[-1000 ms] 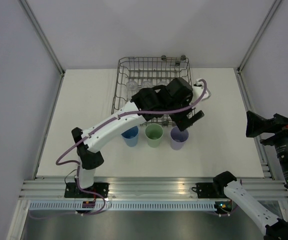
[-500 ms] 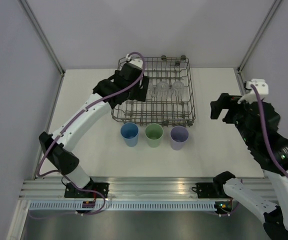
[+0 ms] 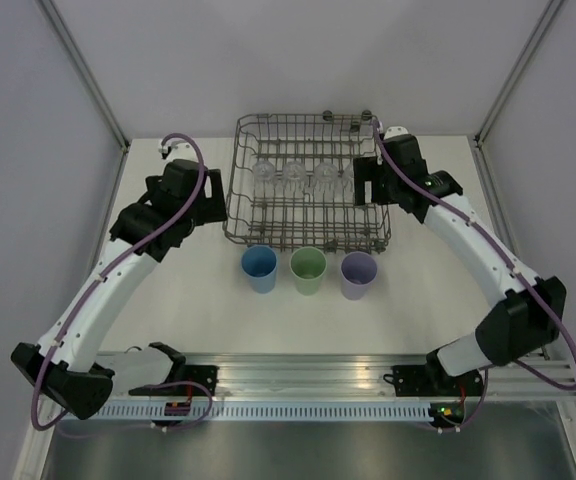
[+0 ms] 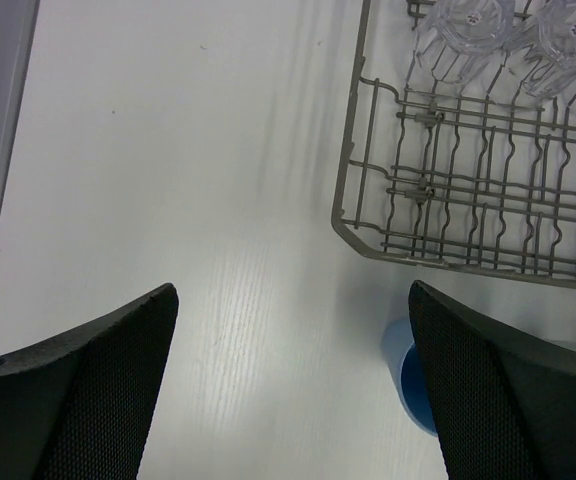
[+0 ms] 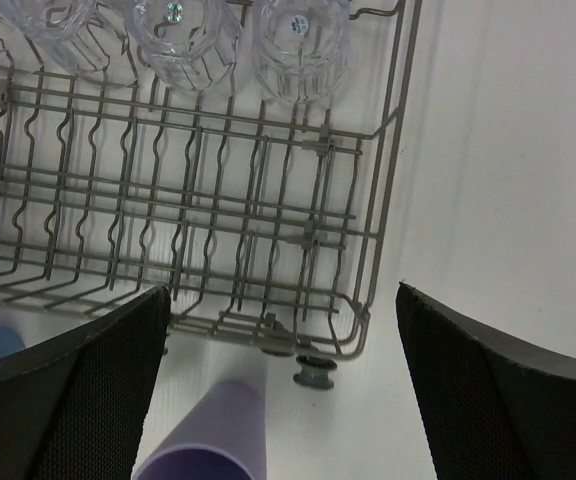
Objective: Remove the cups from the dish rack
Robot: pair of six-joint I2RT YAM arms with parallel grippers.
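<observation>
Standing at the far middle of the table (image 3: 168, 300), the grey wire dish rack (image 3: 306, 240) holds only clear glasses (image 3: 294, 172). They sit in one row across its far half, close to each other. The top view shows at least three of them, and a fourth is hard to separate from its neighbour. In the wrist views their thick bottoms are turned toward the camera, so they seem to stand mouth down between the tines.

Three plastic tumblers stand outside the rack, on the table just in front of its near wall. They make a row from left to right: the blue tumbler (image 3: 260, 268), the green tumbler (image 3: 308, 270) and the lilac tumbler (image 3: 358, 275). All three are upright with the mouth up, apart from each other, and nothing shows inside them.

The left end effector (image 4: 293, 300) is above the table beside the left wall of the rack. Its fingers are spread wide and hold nothing. Its camera sees the near left corner of the rack and part of the blue tumbler under it.

The right end effector (image 5: 281, 295) is over the right side of the rack, also spread wide and holding nothing. Its camera sees four glasses and the lilac tumbler.
</observation>
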